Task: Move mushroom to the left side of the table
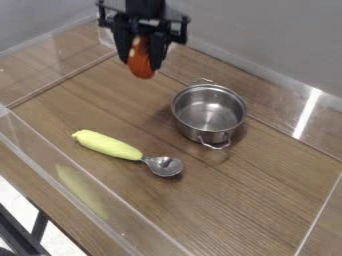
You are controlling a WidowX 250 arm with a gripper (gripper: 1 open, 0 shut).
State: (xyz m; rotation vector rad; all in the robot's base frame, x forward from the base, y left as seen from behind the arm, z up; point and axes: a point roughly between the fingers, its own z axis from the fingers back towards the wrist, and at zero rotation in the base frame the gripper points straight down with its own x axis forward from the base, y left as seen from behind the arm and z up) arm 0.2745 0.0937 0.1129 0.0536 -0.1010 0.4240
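The mushroom [142,62], orange-brown and glossy, hangs in the air above the far middle of the brown wood-grain table [254,190]. My black gripper [142,50] comes down from the top edge and is shut on the mushroom, whose lower part shows between the fingers. It is held to the left of the steel pot and well above the tabletop. The stem is hidden.
A steel pot [210,113] stands right of centre. A yellow-handled spoon [124,152] lies in front of it toward the left. Low clear acrylic walls [54,60] border the table, with a small clear stand [118,34] at the far edge.
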